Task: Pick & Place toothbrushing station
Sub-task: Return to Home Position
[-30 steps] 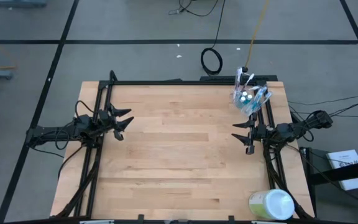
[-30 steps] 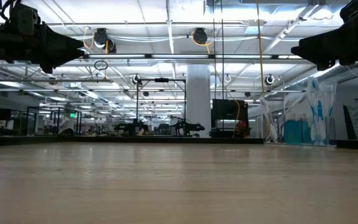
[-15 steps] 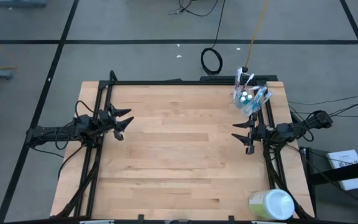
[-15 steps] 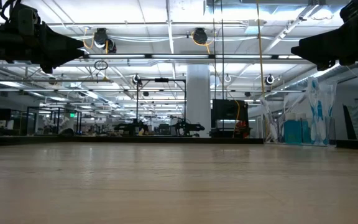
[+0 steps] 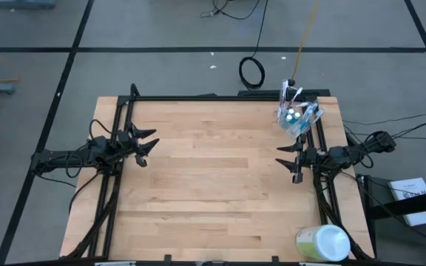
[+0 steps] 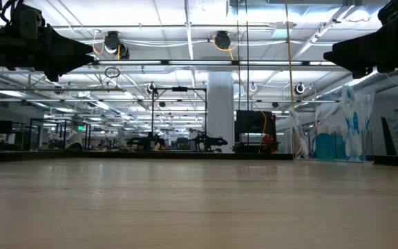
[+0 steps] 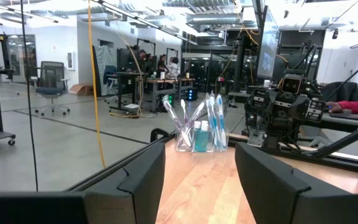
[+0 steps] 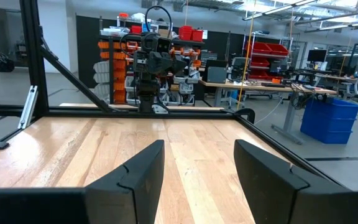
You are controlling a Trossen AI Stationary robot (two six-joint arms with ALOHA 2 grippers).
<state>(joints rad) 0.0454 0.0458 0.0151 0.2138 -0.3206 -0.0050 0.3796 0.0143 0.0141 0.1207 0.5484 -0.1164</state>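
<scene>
Basically, left gripper (image 5: 149,145) hovers at the table's (image 5: 213,192) 9 o'clock edge, fingers spread and empty, right gripper (image 5: 291,161) likewise at 3 o'clock, clear cup (image 5: 296,118) of toothbrushes (image 7: 214,119) standing at 1 o'clock, so both arms look parked at home.

At the far right corner of my table (image 5: 213,192) the clear cup (image 5: 296,122) stands upright, packed with blue and white toothbrushes (image 7: 215,119) fanning outward, and white-capped bottles of teal liquid.
</scene>
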